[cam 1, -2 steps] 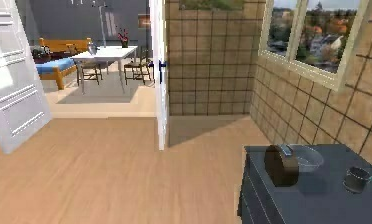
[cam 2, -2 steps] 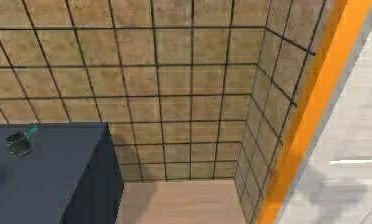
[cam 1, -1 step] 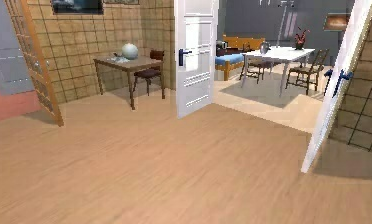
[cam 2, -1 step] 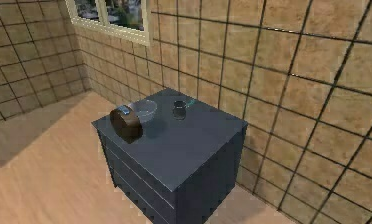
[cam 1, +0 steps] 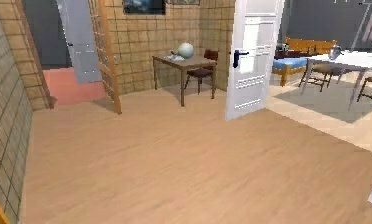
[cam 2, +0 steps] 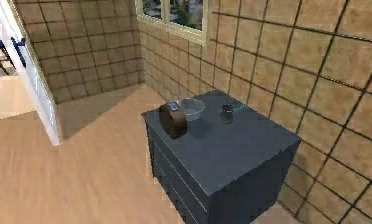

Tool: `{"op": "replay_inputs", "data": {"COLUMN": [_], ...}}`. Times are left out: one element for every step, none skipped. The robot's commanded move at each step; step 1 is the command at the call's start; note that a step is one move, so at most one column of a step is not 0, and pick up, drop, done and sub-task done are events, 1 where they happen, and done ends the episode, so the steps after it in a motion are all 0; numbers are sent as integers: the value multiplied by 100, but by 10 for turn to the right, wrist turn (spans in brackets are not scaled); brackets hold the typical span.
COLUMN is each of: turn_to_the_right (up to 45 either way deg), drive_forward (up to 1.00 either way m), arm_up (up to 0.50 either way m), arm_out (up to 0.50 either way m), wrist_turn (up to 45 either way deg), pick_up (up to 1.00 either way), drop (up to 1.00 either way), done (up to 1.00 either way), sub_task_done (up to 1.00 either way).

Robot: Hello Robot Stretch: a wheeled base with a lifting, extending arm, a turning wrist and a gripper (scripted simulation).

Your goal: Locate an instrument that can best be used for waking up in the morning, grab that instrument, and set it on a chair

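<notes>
**Arm side view: brown clock found on dresser, grab not yet begun**

Stands upright on top of the dark dresser (cam 2: 244, 150), close to its near left corner: a small brown clock (cam 2: 174, 119) with an arched body and a dark round face. By that shape, judged to be the waking instrument. Just beside a glass bowl (cam 2: 193, 108), possibly touching it. Well clear of a small dark cup (cam 2: 227, 113) nearer the tiled wall. Taller than wide, so long axis upright. Face seems turned toward the arm side view's lower left, though hard to be sure.

Cannot tell the state of the jaws, nor which way the clock lies from them. Sits left of the view's middle, so likely left of the line a reach would take. Probably calls for a short forward nudge of the base before extending, then a grip across the thin body. Bowl the main hazard: easily knocked by a finger passing on that side.

For the set-down, in the forward view: a dark chair (cam 1: 210, 62) behind a wooden table (cam 1: 184, 64) by the tiled wall. More chairs (cam 1: 316, 75) at a white table (cam 1: 344, 62), past the white door (cam 1: 252, 55).
</notes>
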Motion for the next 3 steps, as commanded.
{"op": "replay_inputs", "data": {"turn_to_the_right": [450, 450, 30], "drive_forward": [0, 0, 0], "arm_up": [0, 0, 0], "arm_out": [0, 0, 0], "wrist_turn": [0, 0, 0], "pick_up": [0, 0, 0], "drop": [0, 0, 0], "done": [0, 0, 0], "sub_task_done": [0, 0, 0]}}
